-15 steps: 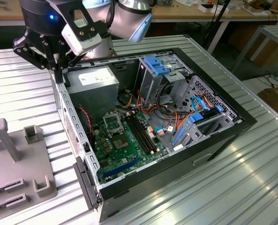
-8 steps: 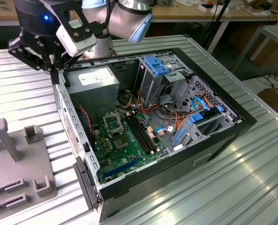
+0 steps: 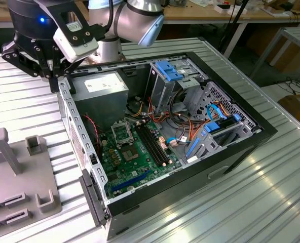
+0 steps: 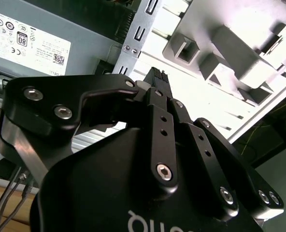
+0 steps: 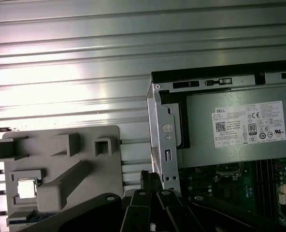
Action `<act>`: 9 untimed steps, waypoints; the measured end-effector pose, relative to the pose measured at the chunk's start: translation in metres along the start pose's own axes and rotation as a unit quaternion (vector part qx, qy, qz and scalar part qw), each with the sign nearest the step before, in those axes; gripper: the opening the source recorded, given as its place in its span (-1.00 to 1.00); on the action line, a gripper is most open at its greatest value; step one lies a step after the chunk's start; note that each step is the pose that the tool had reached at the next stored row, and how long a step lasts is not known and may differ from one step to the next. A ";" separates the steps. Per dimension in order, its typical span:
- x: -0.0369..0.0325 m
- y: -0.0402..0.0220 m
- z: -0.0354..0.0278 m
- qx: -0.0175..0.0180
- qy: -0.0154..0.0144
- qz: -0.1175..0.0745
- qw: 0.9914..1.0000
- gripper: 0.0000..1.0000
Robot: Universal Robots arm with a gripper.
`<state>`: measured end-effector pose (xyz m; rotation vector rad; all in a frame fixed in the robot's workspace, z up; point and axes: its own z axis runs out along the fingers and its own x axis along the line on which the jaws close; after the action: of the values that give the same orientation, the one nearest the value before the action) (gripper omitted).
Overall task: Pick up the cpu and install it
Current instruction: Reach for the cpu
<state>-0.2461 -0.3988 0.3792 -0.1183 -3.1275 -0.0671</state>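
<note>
While hovering in the exterior view at ten o'clock of the open black computer case (image 3: pixel 264 130), just above its metal rim, carrying the black linkage gripper (image 3: pixel 52 82) pinched together and empty. Waiting at five o'clock of the grey power supply box (image 3: pixel 102 88), on the green motherboard (image 3: pixel 140 162): the square metal-framed socket (image 3: pixel 120 132), seemingly unfilled.

In the second wrist view, pressing the fingertips (image 4: pixel 157 92) together with nothing between.

In the first wrist view, lying flat in a pocket of the grey plastic fixture tray (image 5: pixel 104 169) beside the case: the small square silver cpu (image 5: pixel 27 188), well apart from the gripper (image 5: pixel 150 180). Likely handling as light, stiff and fragile underneath; judging two opposite bare edges the safest hold, sparing the contact face.
</note>
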 end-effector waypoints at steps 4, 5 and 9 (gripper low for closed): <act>0.0052 -0.0004 0.0002 0.000 0.000 0.000 1.000 -0.79; 0.0060 -0.0005 0.0002 0.000 0.000 0.000 1.000 -0.79; 0.0062 -0.0005 0.0003 0.000 0.000 0.000 1.000 -0.79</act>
<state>-0.2523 -0.3989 0.3789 -0.1183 -3.1275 -0.0670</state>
